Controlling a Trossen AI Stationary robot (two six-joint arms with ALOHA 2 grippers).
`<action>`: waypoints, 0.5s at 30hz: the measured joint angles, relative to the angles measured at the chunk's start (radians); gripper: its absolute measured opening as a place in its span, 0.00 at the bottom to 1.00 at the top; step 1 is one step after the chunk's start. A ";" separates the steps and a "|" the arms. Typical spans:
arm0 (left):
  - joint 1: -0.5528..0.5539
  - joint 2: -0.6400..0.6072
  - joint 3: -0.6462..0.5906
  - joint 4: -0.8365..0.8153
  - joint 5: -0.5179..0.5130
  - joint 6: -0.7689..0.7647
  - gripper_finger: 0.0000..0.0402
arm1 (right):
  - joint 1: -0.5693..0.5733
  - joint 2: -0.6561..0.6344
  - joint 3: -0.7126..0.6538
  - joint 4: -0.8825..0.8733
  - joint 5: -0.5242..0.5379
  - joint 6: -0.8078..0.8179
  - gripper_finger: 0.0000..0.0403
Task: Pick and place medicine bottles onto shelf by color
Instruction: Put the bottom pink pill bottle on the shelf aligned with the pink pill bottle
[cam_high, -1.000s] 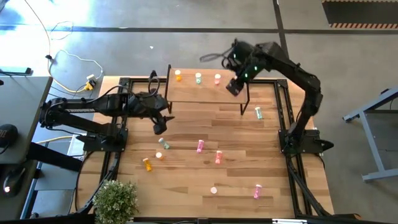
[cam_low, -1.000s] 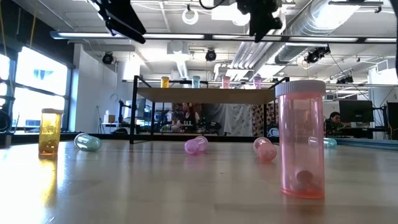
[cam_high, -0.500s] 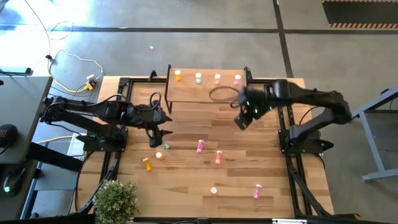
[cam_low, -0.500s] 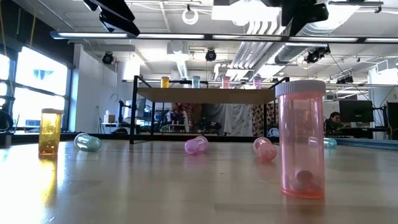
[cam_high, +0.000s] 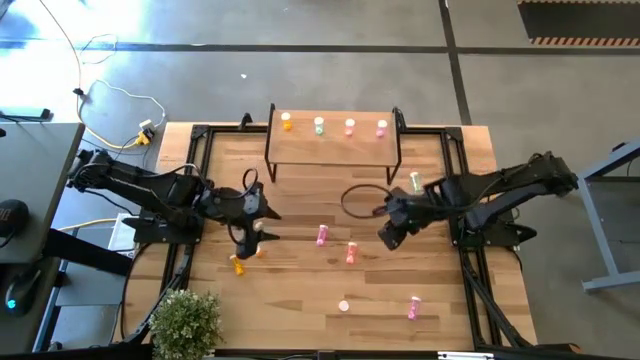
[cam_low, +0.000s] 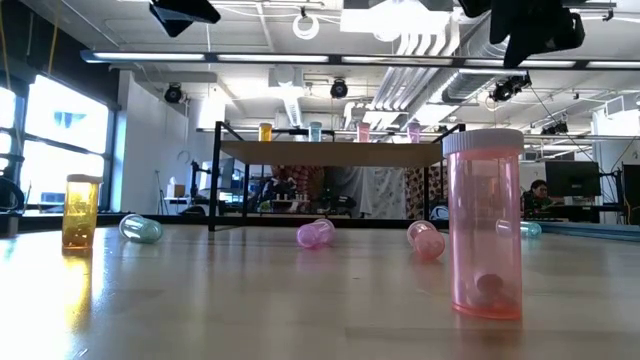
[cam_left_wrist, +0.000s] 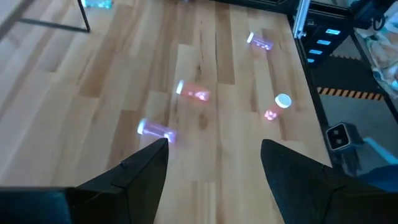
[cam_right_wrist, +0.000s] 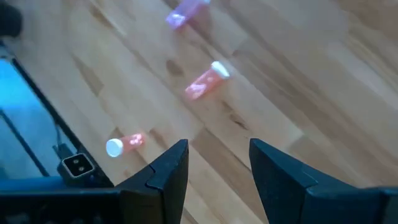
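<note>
The shelf (cam_high: 335, 147) stands at the table's far side with an orange (cam_high: 287, 122), a pale green (cam_high: 319, 125), a salmon (cam_high: 350, 126) and a magenta bottle (cam_high: 381, 127) upright on it. Several bottles are on the table: orange (cam_high: 238, 265), magenta (cam_high: 321, 235), salmon (cam_high: 351, 253), pink (cam_high: 413, 308), green (cam_high: 416, 181). My left gripper (cam_high: 248, 232) hangs open and empty above the table's left part, near the orange bottle. My right gripper (cam_high: 388, 235) hangs open and empty right of the salmon bottle. The right wrist view shows a salmon bottle (cam_right_wrist: 206, 81) lying ahead.
A potted plant (cam_high: 186, 322) stands at the near left corner. A salmon bottle (cam_high: 344, 306) stands upright near the front edge. The black frame rails (cam_high: 462, 190) run along both table sides. A cable loop (cam_high: 358, 198) hangs by the right arm.
My right gripper has left the shelf's right end, where the magenta bottle now stands, and has swung toward the table's near edge and down over the table's middle right. My left gripper has gone a little toward the near edge.
</note>
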 joint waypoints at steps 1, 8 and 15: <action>-0.012 0.006 0.000 0.000 -0.011 -0.019 0.61 | 0.017 0.000 -0.013 0.033 0.013 0.000 0.40; -0.083 0.014 0.000 0.005 -0.028 -0.175 0.61 | 0.097 0.004 -0.091 0.284 0.038 -0.042 0.43; -0.130 0.009 0.000 0.005 -0.036 -0.281 0.61 | 0.155 0.014 -0.166 0.545 0.038 -0.271 0.52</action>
